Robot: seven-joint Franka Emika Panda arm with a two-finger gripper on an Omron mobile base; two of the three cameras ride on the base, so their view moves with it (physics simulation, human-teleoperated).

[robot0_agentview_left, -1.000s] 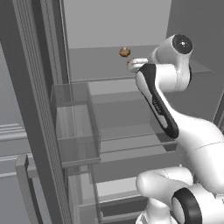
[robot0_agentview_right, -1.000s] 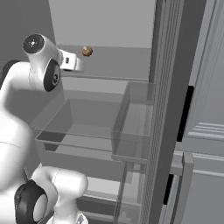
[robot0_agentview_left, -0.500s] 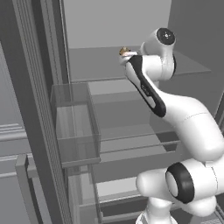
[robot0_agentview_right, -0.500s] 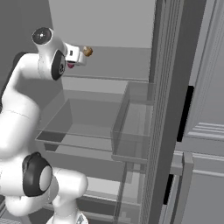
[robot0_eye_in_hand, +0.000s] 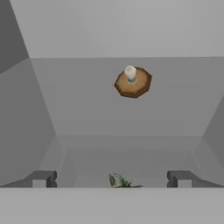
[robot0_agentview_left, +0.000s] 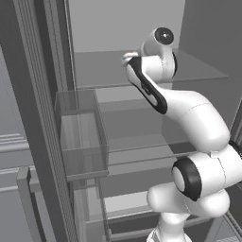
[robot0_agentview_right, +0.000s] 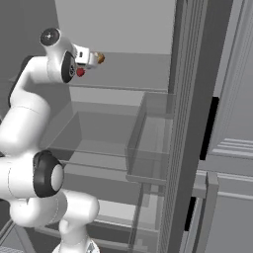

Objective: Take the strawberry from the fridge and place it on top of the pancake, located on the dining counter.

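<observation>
Compared with the earlier frames, you are seeing the arm reaching deeper into the fridge (robot0_agentview_left: 42, 118), its wrist now lying over the upper glass shelf (robot0_agentview_right: 138, 71). In the hand view, the gripper (robot0_eye_in_hand: 111, 178) is standing with its two dark fingertips (robot0_eye_in_hand: 41, 178) spread wide, pinching nothing. Green leaves of the strawberry (robot0_eye_in_hand: 120, 181) are showing low between the fingertips, near the bottom edge; in the right base view its red body is sitting just below the hand on that shelf, near the front edge. Farther back on the shelf, a small tan-brown item (robot0_eye_in_hand: 133, 82) with a pale stem is resting, well apart from the gripper. Below, a clear door bin (robot0_agentview_right: 148, 143) is hanging at the open door's inner side.
</observation>
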